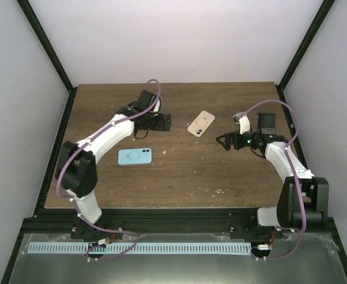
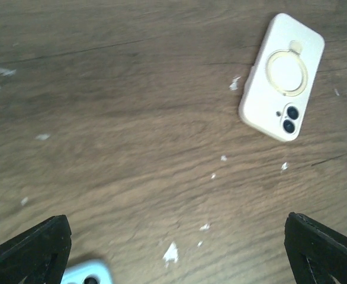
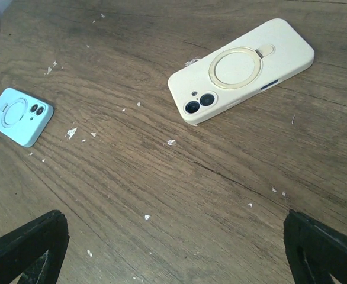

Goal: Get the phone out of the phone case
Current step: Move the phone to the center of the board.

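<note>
1. Desk (image 1: 179,177): brown wood with a bare surface, enclosed by white walls and black frame posts at the far corners.

2. Left arm (image 1: 108,139) and right arm (image 1: 280,160): both reach toward the far half of the desk from opposite sides.

3. Left tool (image 1: 166,122) and right tool (image 1: 222,141): both are released. Each wrist view shows the fingers spread wide with nothing between them.

4. Cream phone case (image 1: 201,123): lies flat, back upward, between the two tools and apart from both. Dark camera lenses show in its cut-out, so the phone is judged to be inside, screen down.

5. Blue case (image 1: 134,156): lies flat nearer the left arm, well apart from the cream one. It too shows dark camera lenses, so it is judged to hold a phone.

6. Ring (image 3: 237,67): a round ring sits on the back of the cream phone case.

7. Flecks (image 2: 171,253): white flecks are scattered on the wood.

Handling (judgement): the case looks soft and matte, so it should give grip. The phone inside will be stiff, light and smooth, with a fragile screen. Lying flat, it offers only thin sides. Pinch across the long sides with one tool, then peel a corner lip with the other.

Clearance: the cream phone case is well away from every desk edge, with open wood all around it.
</note>
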Available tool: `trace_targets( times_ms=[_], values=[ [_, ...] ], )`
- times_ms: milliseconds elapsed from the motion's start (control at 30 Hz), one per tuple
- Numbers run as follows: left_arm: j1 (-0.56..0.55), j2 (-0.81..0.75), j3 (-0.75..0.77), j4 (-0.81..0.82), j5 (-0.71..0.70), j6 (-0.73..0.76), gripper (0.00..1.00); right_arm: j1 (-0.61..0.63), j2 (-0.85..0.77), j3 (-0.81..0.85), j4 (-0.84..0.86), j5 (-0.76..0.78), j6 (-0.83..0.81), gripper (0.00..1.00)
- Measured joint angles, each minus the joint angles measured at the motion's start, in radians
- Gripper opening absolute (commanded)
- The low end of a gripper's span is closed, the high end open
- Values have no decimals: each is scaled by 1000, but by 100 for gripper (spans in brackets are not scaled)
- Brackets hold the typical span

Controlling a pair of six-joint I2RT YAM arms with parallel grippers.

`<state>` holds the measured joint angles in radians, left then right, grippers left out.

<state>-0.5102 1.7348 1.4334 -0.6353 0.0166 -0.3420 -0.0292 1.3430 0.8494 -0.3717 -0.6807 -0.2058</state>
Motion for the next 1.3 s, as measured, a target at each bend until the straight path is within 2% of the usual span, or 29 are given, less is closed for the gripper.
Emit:
trace_targets(
  times_ms=[333,500,700,733,967,1300],
  values=[
    [-45,301,229,58,39,15,99,0,9,0,40,47,33,100],
    [-71,430,343,111,61,48,92,0,33,0,45,54,43,100],
    [-98,582,487,157,86,74,94,0,38,0,44,54,45,100],
    [-103,601,504,158,84,77,98,0,38,0,44,54,45,100],
    [-160,679,591,150,39,110,100,0,43,1,44,55,45,100],
    [-216,705,606,114,-75,163,100,0,53,1,43,56,45,100]
  ],
)
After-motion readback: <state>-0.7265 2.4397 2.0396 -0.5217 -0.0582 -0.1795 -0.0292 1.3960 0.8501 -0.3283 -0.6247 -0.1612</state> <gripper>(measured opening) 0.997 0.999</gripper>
